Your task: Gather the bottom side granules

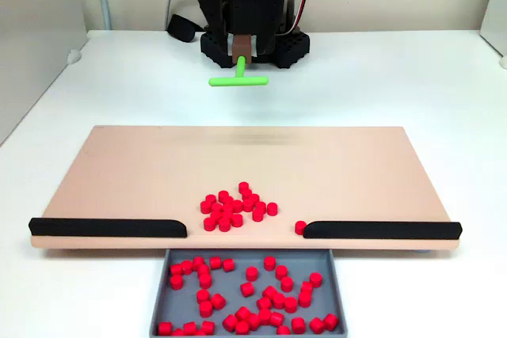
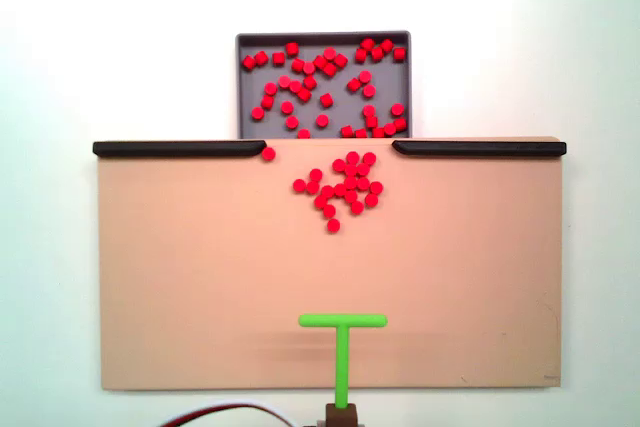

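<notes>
- In a fixed view, the granules point(image 1: 235, 209) are seen bunched in one tight red clump on the tan board point(image 1: 127, 172), near its front edge and in line with the gap between the two black rails point(image 1: 108, 228).
- One stray pellet point(image 1: 300, 227) is found apart from the clump, touching the inner end of the right-hand rail.
- Below the gap, a grey tray point(image 1: 339, 290) is shown holding a looser scatter of red pellets point(image 1: 249, 290).
- At the far end of the table, the gripper point(image 1: 242, 51) is closed on the stem of the green T-tool point(image 1: 238, 79), whose crossbar is held above the board, just inside its back edge.
- In another fixed view, from above, the granules point(image 2: 341, 189) are placed just below the rail gap, with the grey tray point(image 2: 241, 87) beyond it.
- The green T-tool point(image 2: 342, 347) is seen over the board's near edge, well apart from the clump, its stem clamped at the bottom by the gripper point(image 2: 341, 413).
</notes>
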Controlling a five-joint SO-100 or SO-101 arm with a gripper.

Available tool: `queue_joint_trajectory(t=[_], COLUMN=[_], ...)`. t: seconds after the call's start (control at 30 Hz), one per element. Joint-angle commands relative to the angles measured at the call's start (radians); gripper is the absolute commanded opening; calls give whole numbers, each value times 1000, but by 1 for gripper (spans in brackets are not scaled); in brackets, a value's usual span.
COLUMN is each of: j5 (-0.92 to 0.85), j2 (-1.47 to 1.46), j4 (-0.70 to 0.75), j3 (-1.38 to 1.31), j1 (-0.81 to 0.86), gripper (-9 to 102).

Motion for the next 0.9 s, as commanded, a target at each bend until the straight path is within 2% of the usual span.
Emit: queue_joint_trajectory(t=[0.0,0.87], j5=[-3,-3], j2=[44,41], j4=[-6,-6], j3=[-23,-21], j1=[6,-5], gripper=[0,0])
